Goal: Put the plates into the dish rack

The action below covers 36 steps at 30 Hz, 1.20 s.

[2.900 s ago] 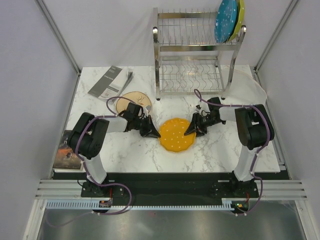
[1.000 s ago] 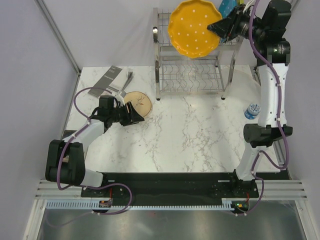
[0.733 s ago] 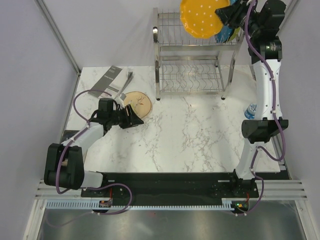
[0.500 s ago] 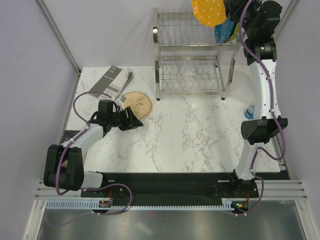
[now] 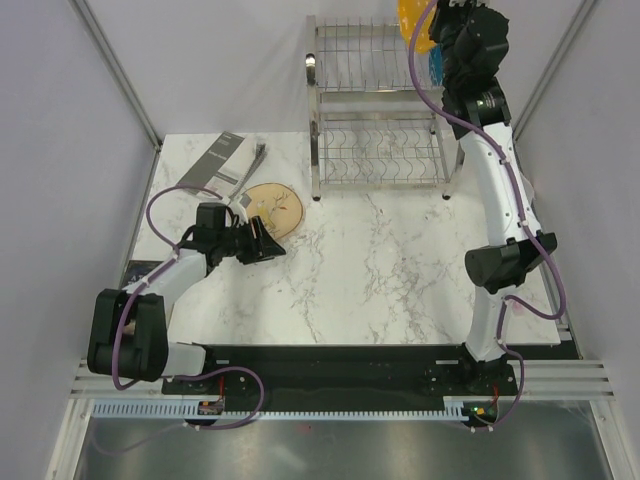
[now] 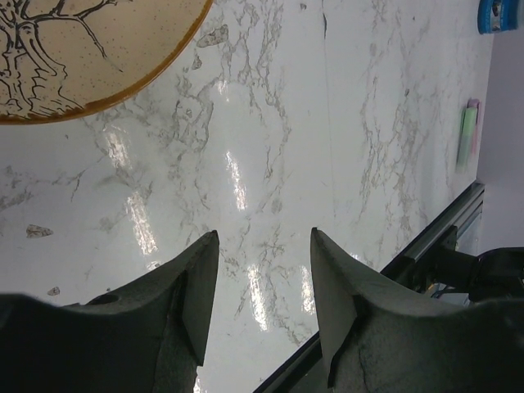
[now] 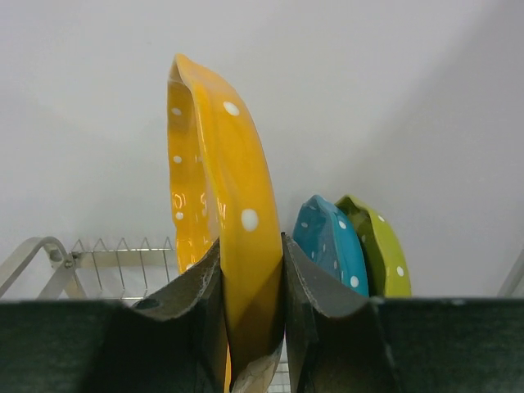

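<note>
My right gripper (image 7: 251,254) is shut on the lower rim of the orange plate (image 7: 221,205) with white dots, holding it upright and edge-on. In the top view that orange plate (image 5: 412,22) is high over the upper tier of the steel-wire dish rack (image 5: 380,110). Just right of it stand the teal plate (image 7: 332,246) and the lime green plate (image 7: 381,246). The tan plate (image 5: 275,208) with its tree print lies flat on the marble, left of the rack. My left gripper (image 5: 265,245) hovers open just in front of the tan plate (image 6: 82,57), holding nothing.
A grey booklet (image 5: 218,160) and a metal utensil (image 5: 255,160) lie at the back left of the marble table (image 5: 380,270). The left wrist view catches a blue object (image 6: 499,15) at the far side. The right arm's elbow (image 5: 500,262) hangs over the table's right side.
The right arm has lifted the orange plate up and back and turned it from face-on to edge-on over the rack's top tier, beside the teal plate. The left arm has risen a little and opened its gripper.
</note>
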Each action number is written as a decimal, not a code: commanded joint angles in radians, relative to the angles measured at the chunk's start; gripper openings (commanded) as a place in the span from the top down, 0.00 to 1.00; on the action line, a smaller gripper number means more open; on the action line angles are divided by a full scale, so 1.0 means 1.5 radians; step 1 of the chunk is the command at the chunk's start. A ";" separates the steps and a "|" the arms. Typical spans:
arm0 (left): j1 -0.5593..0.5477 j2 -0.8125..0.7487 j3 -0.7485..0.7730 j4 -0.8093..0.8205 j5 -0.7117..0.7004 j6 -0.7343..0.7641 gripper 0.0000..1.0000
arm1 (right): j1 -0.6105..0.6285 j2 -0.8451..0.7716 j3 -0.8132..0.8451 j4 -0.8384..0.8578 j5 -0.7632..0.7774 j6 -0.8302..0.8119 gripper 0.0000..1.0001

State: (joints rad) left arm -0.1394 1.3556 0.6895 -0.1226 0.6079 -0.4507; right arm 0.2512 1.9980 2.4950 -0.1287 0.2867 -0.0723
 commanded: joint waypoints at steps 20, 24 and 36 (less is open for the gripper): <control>0.004 -0.094 -0.081 0.117 0.012 -0.051 0.44 | 0.030 -0.014 0.038 0.087 0.151 -0.239 1.00; 0.004 -0.097 -0.090 0.125 0.014 -0.054 0.44 | 0.039 0.008 0.045 0.087 0.164 -0.251 1.00; 0.004 -0.096 -0.108 0.148 0.015 -0.059 0.44 | 0.052 0.067 0.050 0.121 0.196 -0.326 1.00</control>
State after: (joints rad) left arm -0.1387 1.2293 0.5369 0.0429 0.6121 -0.5144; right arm 0.3244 2.1178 2.5004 -0.1150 0.5522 -0.5209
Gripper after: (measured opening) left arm 0.557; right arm 0.338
